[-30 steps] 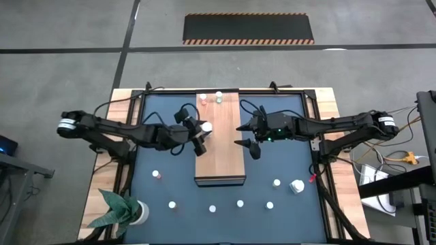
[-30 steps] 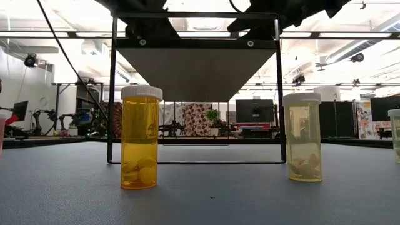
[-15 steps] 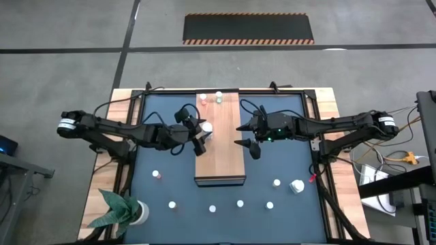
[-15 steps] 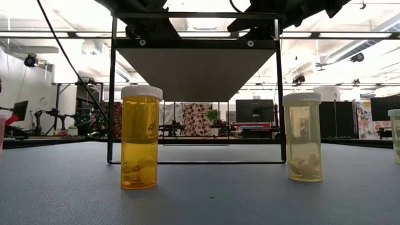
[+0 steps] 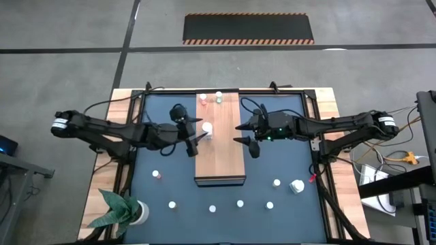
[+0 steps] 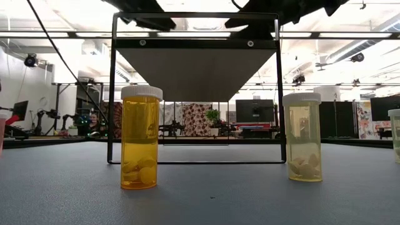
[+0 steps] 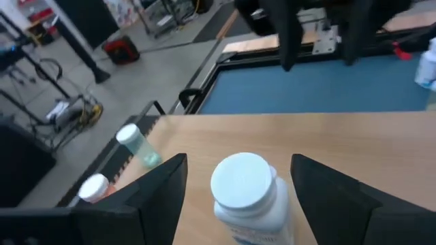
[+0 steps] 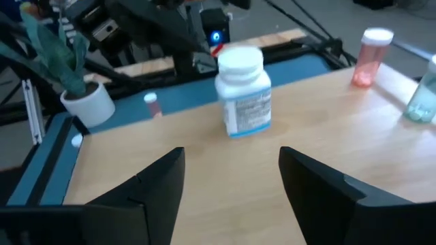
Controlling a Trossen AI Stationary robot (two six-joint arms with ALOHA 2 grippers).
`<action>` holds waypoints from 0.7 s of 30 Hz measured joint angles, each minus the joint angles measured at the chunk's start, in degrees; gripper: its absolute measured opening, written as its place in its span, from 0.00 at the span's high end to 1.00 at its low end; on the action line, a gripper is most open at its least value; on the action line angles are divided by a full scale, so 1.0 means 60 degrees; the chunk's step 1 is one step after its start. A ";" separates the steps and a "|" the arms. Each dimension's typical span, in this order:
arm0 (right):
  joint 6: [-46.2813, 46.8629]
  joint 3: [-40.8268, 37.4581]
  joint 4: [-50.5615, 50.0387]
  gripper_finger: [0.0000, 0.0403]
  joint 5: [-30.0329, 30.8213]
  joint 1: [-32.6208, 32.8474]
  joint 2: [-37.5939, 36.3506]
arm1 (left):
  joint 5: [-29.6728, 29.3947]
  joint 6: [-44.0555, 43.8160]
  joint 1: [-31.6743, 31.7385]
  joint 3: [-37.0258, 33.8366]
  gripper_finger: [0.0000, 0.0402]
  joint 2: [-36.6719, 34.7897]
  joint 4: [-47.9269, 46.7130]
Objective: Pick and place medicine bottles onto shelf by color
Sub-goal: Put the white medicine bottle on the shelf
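Note:
The shelf [image 5: 221, 153], a long wooden board, stands raised over the middle of the dark mat. A white medicine bottle [image 5: 206, 127] with a white cap stands upright on its base on the shelf's left half, also seen as the white bottle [image 7: 246, 194]. My left gripper [image 5: 197, 133] is open just left of it, its fingers [image 7: 163, 187] on either side of the bottle without touching it. My right gripper [image 5: 246, 138] hangs open over the shelf's right edge, holding nothing. A pink bottle [image 5: 203, 99] and a green bottle [image 5: 219, 96] stand at the shelf's far end.
Several small bottles stand on the mat near the front edge, among them a white-capped red one [image 5: 157, 175] and a larger white one [image 5: 297, 185]. In the low view an orange bottle [image 6: 139, 145] and a pale yellow one [image 6: 302, 145] stand in front. A potted plant [image 5: 122, 211] sits at the near left corner.
My left gripper has opened and let go of the white bottle, then moved slightly up. The bottle stays upright on the shelf where it was set.

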 joint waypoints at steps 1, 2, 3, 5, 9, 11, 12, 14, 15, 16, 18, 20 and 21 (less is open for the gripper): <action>0.0000 0.0012 0.0122 0.46 0.0008 0.0000 0.0047 | 0.0000 0.0106 -0.0055 -0.0003 0.39 -0.0168 -0.0094; 0.0000 0.0036 0.0260 0.48 0.0008 0.0000 0.0121 | 0.0002 0.0201 -0.0114 -0.0033 0.39 -0.0333 -0.0138; 0.0002 0.0068 0.0399 0.50 0.0009 0.0000 0.0210 | 0.0000 0.0252 -0.0161 -0.0060 0.39 -0.0464 -0.0150; -0.0011 0.0145 0.0696 0.54 0.0005 0.0000 0.0482 | -0.0004 0.0442 -0.0223 -0.0184 0.39 -0.0705 -0.0007; -0.0228 0.0777 0.0862 0.65 0.0005 0.0000 0.1333 | -0.0001 0.1256 -0.0276 -0.0923 0.39 -0.1056 0.1066; -0.0430 0.1236 0.0808 0.71 0.0007 0.0000 0.1852 | -0.0007 0.1929 -0.0276 -0.1415 0.39 -0.1204 0.2056; -0.0552 0.1514 0.0643 0.74 0.0005 -0.0001 0.2108 | -0.0004 0.2267 -0.0276 -0.1642 0.39 -0.1250 0.2642; -0.0760 0.2150 0.0189 0.80 0.0009 -0.0022 0.2619 | -0.0011 0.2963 -0.0276 -0.2208 0.39 -0.1378 0.3664; -0.0846 0.2489 -0.0193 0.83 0.0006 -0.0060 0.2841 | -0.0022 0.3355 -0.0276 -0.2446 0.39 -0.1408 0.4106; -0.0896 0.2832 -0.0640 0.87 0.0012 -0.0065 0.3083 | -0.0028 0.3702 -0.0276 -0.2661 0.39 -0.1454 0.4499; -0.1118 0.3570 -0.1650 0.93 0.0048 -0.0091 0.3523 | -0.0041 0.4161 -0.0282 -0.3036 0.39 -0.1703 0.4881; -0.1375 0.4221 -0.2990 0.97 0.0232 -0.0095 0.3912 | -0.0051 0.4210 -0.0279 -0.3215 0.39 -0.1952 0.5192; -0.1408 0.4545 -0.3522 0.97 0.0427 -0.0095 0.4069 | -0.0050 0.4210 -0.0279 -0.3320 0.39 -0.2109 0.5241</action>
